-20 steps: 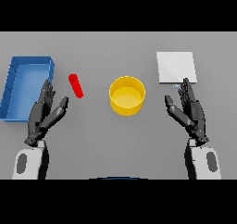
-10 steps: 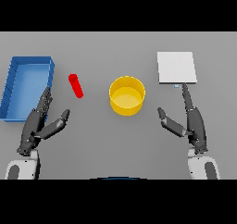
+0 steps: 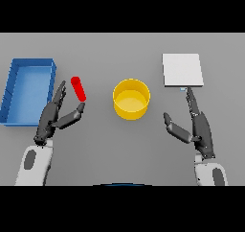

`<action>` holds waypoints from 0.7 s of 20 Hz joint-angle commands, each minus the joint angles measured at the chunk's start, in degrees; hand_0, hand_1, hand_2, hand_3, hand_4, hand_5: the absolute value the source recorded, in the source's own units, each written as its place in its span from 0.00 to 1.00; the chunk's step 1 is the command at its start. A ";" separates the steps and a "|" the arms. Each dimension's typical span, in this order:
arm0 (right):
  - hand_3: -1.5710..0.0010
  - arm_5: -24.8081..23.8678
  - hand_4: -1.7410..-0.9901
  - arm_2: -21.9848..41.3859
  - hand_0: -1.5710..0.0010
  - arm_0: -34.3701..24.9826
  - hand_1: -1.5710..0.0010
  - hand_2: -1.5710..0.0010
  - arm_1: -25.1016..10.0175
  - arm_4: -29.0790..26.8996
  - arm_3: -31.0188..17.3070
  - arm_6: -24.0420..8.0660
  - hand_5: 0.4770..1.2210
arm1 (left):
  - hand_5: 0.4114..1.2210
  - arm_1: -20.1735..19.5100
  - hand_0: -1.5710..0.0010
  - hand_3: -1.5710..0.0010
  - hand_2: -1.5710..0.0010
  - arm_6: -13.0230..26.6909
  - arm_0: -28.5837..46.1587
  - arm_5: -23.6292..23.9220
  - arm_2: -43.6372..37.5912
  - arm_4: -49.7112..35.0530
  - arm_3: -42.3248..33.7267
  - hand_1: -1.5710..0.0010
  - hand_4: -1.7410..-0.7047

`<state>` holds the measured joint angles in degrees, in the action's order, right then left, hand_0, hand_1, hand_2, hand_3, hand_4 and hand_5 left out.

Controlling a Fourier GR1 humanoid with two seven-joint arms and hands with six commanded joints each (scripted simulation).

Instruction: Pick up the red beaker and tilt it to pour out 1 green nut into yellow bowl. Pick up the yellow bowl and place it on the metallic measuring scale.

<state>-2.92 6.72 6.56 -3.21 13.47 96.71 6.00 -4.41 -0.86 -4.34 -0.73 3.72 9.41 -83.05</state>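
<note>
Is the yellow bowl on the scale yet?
No. The yellow bowl stands on the table, apart from the metallic measuring scale.

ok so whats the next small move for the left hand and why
Probably ease the left hand forward and a little inward to close round the red beaker. The hand is open, thumb spread toward the beaker, fingertips beside its lower end, not yet holding it. The yellow bowl waits at centre; the pour comes first. The right hand rests open below the metallic measuring scale.

A blue tray [image 3: 28,65] with low walls sits on the left side of the grey table [image 3: 119,49], near the edge.
</note>
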 commanded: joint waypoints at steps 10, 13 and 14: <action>1.00 -0.08 0.63 -0.66 1.00 -0.53 1.00 1.00 -0.75 -0.07 0.11 -0.05 0.22 | 0.34 0.74 1.00 1.00 1.00 -2.88 -11.92 1.35 -2.54 0.73 14.38 1.00 0.43; 1.00 -0.27 0.63 -0.43 1.00 -0.83 1.00 1.00 -0.44 0.21 -0.11 -0.14 0.23 | 0.34 0.75 1.00 1.00 1.00 -3.44 -15.22 1.76 -3.19 1.25 18.82 1.00 0.43; 1.00 -0.23 0.63 0.02 1.00 -0.60 1.00 1.00 -0.24 0.44 0.77 -0.07 0.22 | 0.34 0.58 1.00 1.00 1.00 -3.42 -16.00 1.65 -3.62 1.04 19.95 1.00 0.43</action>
<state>-3.15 6.75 5.96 -3.44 13.90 97.48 6.11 -3.84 -4.15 -20.36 0.93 0.09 10.46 -63.11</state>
